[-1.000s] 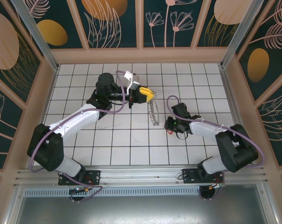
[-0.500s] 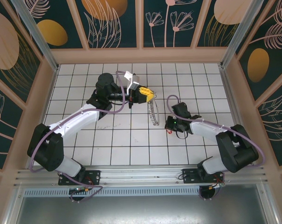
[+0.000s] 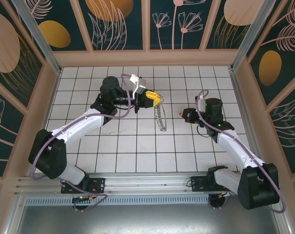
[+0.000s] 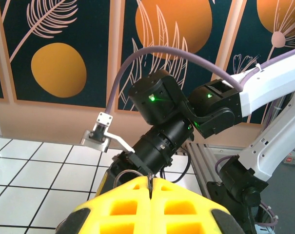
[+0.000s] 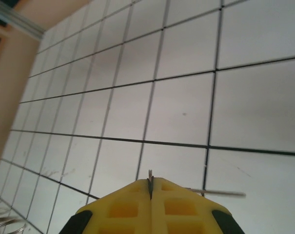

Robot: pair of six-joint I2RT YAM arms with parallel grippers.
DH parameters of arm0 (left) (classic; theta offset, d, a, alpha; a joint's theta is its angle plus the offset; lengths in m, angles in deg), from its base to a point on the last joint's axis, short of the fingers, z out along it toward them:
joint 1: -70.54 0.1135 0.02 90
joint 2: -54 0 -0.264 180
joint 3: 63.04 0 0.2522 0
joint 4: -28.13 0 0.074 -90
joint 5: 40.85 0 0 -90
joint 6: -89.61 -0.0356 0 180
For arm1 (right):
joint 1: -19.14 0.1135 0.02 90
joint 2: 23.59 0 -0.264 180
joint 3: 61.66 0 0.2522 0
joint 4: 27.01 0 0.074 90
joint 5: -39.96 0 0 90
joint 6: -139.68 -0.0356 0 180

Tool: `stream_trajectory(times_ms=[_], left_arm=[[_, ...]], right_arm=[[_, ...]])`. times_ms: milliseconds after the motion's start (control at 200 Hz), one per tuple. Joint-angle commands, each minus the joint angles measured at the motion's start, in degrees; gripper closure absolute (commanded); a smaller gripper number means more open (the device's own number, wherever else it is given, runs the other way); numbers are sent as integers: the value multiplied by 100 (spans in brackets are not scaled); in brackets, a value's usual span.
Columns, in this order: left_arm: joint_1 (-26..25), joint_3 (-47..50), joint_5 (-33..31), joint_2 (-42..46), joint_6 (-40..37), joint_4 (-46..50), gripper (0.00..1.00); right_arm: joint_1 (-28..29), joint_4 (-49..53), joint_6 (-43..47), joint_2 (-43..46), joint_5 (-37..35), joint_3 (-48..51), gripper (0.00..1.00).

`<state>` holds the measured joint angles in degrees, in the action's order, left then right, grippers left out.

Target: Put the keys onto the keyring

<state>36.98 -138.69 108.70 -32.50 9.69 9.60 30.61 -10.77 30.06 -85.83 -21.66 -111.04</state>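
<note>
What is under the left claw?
A silvery coiled strand stretches from the left claw over the white tiles. The claw covers its top end, so how it's held is hidden.

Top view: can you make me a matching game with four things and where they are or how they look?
Things:
1. left gripper
2. right gripper
3. keyring
4. table

Descriptions:
A. white tiles with black lines
B. shut, further to the right
C. dangling from the left gripper
D. shut, near the table's middle

Pairs: 1-D, 2-B, 3-C, 4-A
</note>
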Motion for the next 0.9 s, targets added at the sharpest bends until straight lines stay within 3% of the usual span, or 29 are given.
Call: stream_trajectory(times_ms=[0, 245, 896], left_arm=[[-32, -125, 48, 104, -121, -24, 100], [-29, -352, 107, 11, -329, 399, 100], [-34, -711, 257, -359, -407, 703, 100]], right_arm=[[-90, -598, 479, 217, 1071, -216, 100], [-127, -1315, 705, 518, 2198, -371, 100], [23, -1609, 447, 1173, 2049, -976, 100]])
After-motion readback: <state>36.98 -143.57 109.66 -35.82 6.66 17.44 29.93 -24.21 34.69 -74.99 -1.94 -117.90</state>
